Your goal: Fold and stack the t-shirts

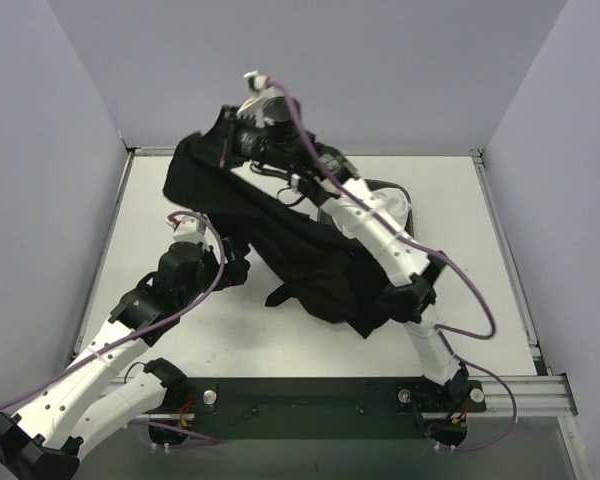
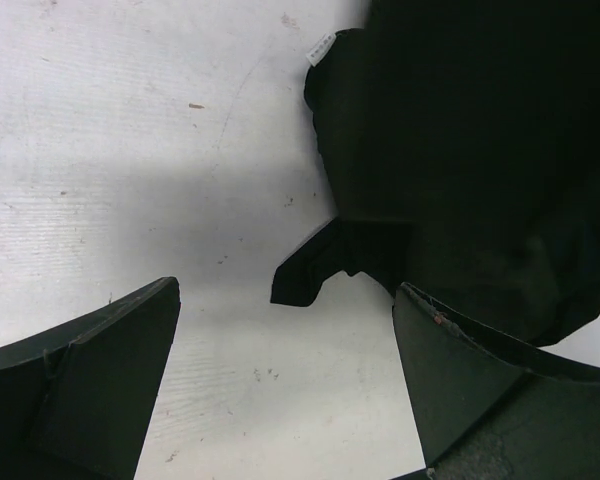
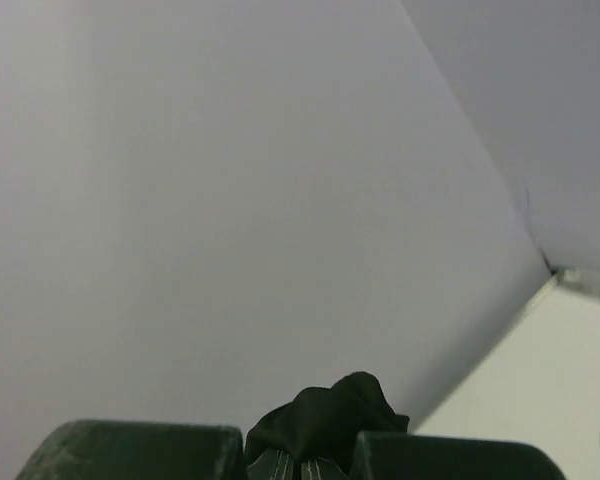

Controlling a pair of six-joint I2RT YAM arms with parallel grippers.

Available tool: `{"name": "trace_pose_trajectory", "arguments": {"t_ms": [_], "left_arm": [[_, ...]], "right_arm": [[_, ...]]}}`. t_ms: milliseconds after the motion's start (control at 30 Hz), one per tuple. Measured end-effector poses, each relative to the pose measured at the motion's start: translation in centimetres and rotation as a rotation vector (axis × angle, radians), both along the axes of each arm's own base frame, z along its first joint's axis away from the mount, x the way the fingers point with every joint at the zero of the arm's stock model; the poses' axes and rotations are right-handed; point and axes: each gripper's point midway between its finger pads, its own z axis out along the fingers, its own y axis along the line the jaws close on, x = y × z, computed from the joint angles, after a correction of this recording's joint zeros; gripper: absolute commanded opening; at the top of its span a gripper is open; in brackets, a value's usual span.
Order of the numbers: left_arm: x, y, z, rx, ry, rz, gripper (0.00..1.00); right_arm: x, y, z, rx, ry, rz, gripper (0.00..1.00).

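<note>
A black t-shirt (image 1: 280, 235) hangs in the air, stretched from high at the back left down to the table's middle, where its lower part bunches (image 1: 325, 285). My right gripper (image 1: 227, 143) is shut on the shirt's top edge; a pinched tuft of black cloth (image 3: 325, 412) shows between its fingers. My left gripper (image 1: 235, 262) is open and low over the table, just left of the hanging cloth; in the left wrist view the shirt (image 2: 460, 150) lies ahead and to the right, and a flap (image 2: 315, 270) lies between the fingers. A white garment shows in the basket; no lettering shows.
The dark oval basket (image 1: 385, 190) sits at the back right, mostly hidden by my right arm. Grey walls close in the white table (image 1: 480, 250) at back and sides. The rail with the arm bases (image 1: 310, 395) runs along the near edge.
</note>
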Motion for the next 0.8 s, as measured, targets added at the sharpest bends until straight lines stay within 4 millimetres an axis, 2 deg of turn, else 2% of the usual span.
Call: {"name": "trace_pose_trajectory", "arguments": {"t_ms": [33, 67, 100, 133, 167, 200, 233, 267, 333, 367, 400, 433, 567, 600, 633, 667, 700, 767, 800], "left_arm": [[-0.1, 0.1, -0.1, -0.001, -0.001, 0.002, 0.97], [-0.1, 0.2, -0.2, 0.000, 0.000, 0.004, 0.97], [-0.2, 0.2, -0.3, 0.002, 0.002, 0.005, 0.97], [-0.2, 0.3, -0.5, 0.005, 0.004, 0.007, 0.97], [-0.3, 0.4, -0.7, 0.007, 0.007, 0.009, 0.97], [-0.3, 0.4, -0.9, 0.010, 0.008, 0.011, 0.98], [-0.3, 0.5, -1.0, 0.012, 0.009, 0.013, 0.98], [-0.3, 0.5, -0.9, 0.012, 0.008, 0.014, 0.97], [-0.3, 0.6, -1.0, 0.013, 0.008, 0.015, 0.97], [-0.3, 0.5, -1.0, 0.012, 0.008, 0.015, 0.97], [-0.3, 0.5, -1.0, 0.012, 0.009, 0.014, 0.97], [-0.3, 0.5, -1.1, 0.013, 0.011, 0.013, 0.97], [0.4, -0.5, -1.9, 0.007, 0.033, -0.005, 0.97], [0.7, -1.1, -2.3, 0.007, 0.045, -0.016, 0.97], [1.0, -1.5, -2.8, 0.011, 0.058, -0.023, 0.97], [1.4, -2.0, -3.7, 0.021, 0.083, -0.034, 0.97], [1.7, -2.6, -4.7, 0.033, 0.108, -0.044, 0.98], [2.3, -3.6, -7.2, 0.074, 0.177, -0.060, 0.97], [2.5, -4.0, -8.4, 0.095, 0.209, -0.065, 0.97]], "right_arm": [[0.8, 1.6, -3.0, -0.036, 0.045, 0.029, 0.06], [1.5, 3.2, -6.7, -0.081, 0.103, 0.061, 0.59], [2.2, 4.6, -11.1, -0.138, 0.173, 0.098, 0.83], [2.4, 5.3, -14.5, -0.185, 0.235, 0.124, 0.97], [2.3, 5.5, -17.8, -0.237, 0.290, 0.146, 1.00], [2.3, 5.2, -21.2, -0.299, 0.343, 0.150, 1.00], [2.2, 4.4, -23.8, -0.362, 0.368, 0.141, 1.00], [2.1, 3.4, -25.7, -0.416, 0.375, 0.125, 1.00], [1.4, 0.1, -28.7, -0.548, 0.364, 0.059, 1.00], [1.2, -2.1, -29.0, -0.608, 0.336, 0.009, 1.00], [0.8, -4.3, -28.5, -0.658, 0.302, -0.034, 1.00], [0.4, -6.4, -26.9, -0.684, 0.251, -0.085, 1.00], [-1.4, -15.2, -16.5, -0.629, 0.016, -0.351, 1.00], [-2.2, -17.7, -14.3, -0.595, -0.022, -0.419, 1.00], [-3.0, -19.6, -13.3, -0.581, -0.041, -0.467, 1.00], [-4.0, -22.3, -12.3, -0.559, -0.061, -0.538, 1.00], [-4.7, -24.2, -12.2, -0.555, -0.065, -0.584, 1.00], [-5.8, -27.7, -13.4, -0.563, -0.054, -0.671, 1.00], [-6.2, -28.9, -14.8, -0.589, -0.041, -0.698, 1.00]]}}
